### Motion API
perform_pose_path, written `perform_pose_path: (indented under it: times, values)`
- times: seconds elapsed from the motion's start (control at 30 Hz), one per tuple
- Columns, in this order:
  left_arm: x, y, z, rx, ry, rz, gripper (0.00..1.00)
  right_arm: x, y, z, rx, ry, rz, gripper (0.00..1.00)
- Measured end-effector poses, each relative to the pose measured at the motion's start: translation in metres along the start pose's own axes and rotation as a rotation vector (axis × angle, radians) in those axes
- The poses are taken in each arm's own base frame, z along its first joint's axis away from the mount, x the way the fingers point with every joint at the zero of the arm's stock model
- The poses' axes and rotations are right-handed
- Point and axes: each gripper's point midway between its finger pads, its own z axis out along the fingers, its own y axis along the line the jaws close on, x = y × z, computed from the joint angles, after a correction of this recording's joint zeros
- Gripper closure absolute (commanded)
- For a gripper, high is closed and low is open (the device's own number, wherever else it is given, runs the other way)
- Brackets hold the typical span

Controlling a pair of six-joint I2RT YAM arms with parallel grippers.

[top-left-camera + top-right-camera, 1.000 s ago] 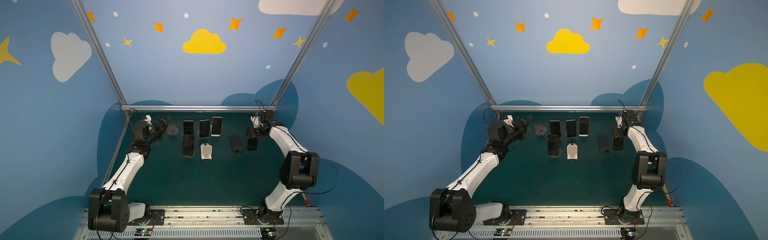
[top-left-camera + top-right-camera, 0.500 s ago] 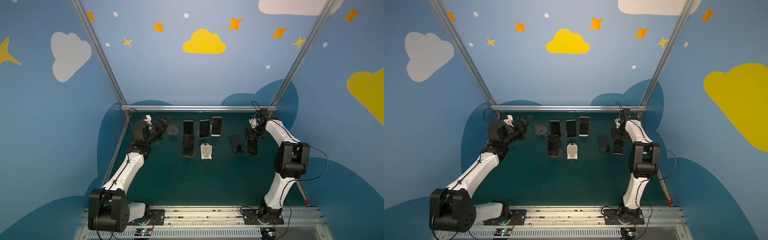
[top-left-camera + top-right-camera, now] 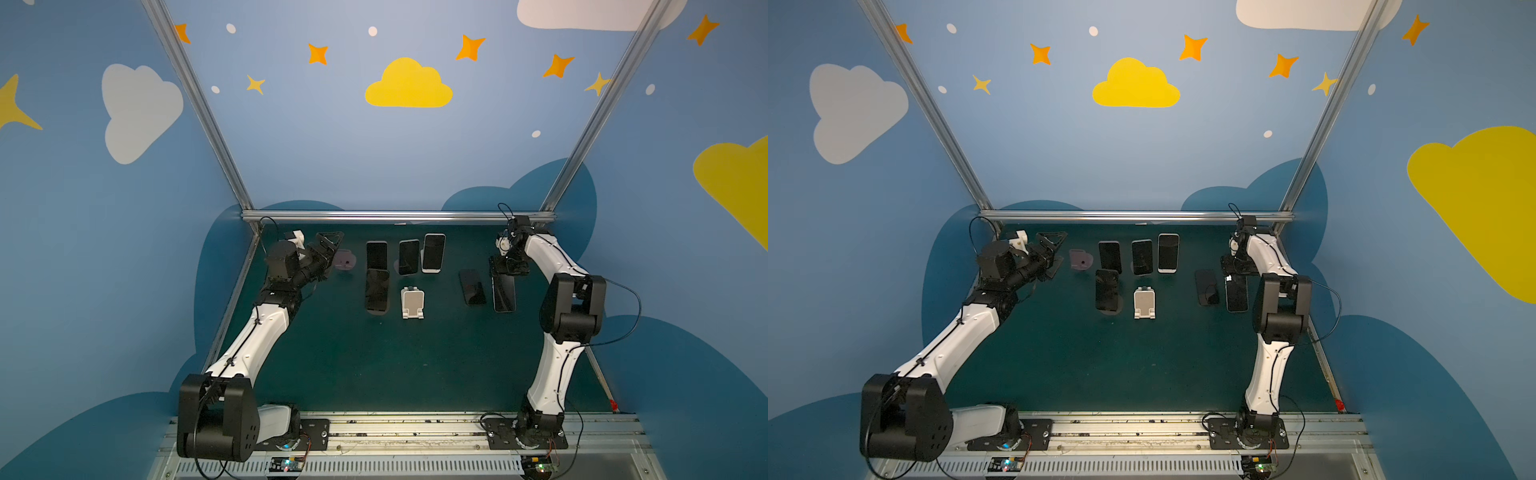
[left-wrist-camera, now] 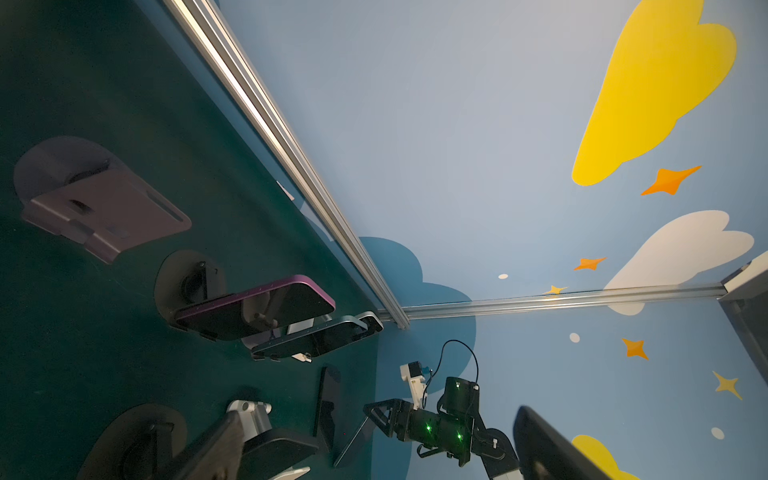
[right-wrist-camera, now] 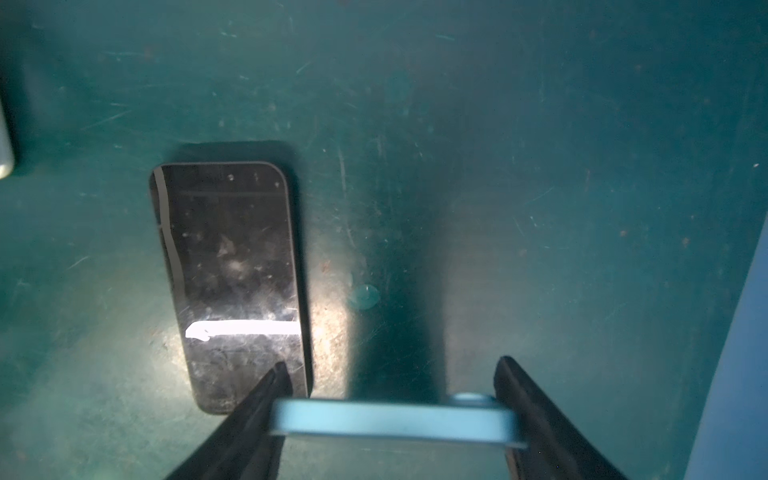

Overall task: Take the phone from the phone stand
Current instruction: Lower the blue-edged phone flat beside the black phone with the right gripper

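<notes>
the pale blue phone (image 5: 395, 422) is already off its stand, clamped across its width in the right claw (image 5: 394, 365), which grips one end so the rest can be laid flat on the green mat (image 3: 374, 365). just beside the claw lies a black phone (image 5: 232, 282), so i'd guess this is the drop-off row. well off, past the bare white stand (image 3: 412, 303), the left claw (image 3: 328, 251) hangs spread wide, holding nothing, near a purple stand (image 3: 345, 259).

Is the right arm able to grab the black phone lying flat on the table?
Probably not yet. The right gripper is shut on a blue phone, so it is full. The black phone lies close beside it with nothing between.
</notes>
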Motion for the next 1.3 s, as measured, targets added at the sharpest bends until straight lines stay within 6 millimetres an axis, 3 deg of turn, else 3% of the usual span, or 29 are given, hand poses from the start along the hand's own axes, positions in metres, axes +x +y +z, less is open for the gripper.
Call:
perform_pose_path:
  times: [0.23, 0.43, 0.8, 1.3]
  values:
    - [0.004, 0.0, 0.002, 0.001, 0.015, 0.006, 0.0, -0.008, 0.005, 0.019, -0.006, 0.039, -0.01, 0.45]
    - [0.02, -0.007, 0.007, 0.013, 0.055, 0.067, 0.0, -0.01, 0.01, 0.04, -0.012, 0.095, -0.021, 0.44]
    - [0.033, -0.012, 0.011, 0.029, 0.091, 0.111, 0.0, -0.032, 0.013, 0.049, -0.034, 0.099, -0.023, 0.41]
    - [0.04, -0.018, 0.014, 0.043, 0.114, 0.147, 0.0, -0.029, 0.007, 0.07, -0.003, 0.142, -0.022, 0.32]
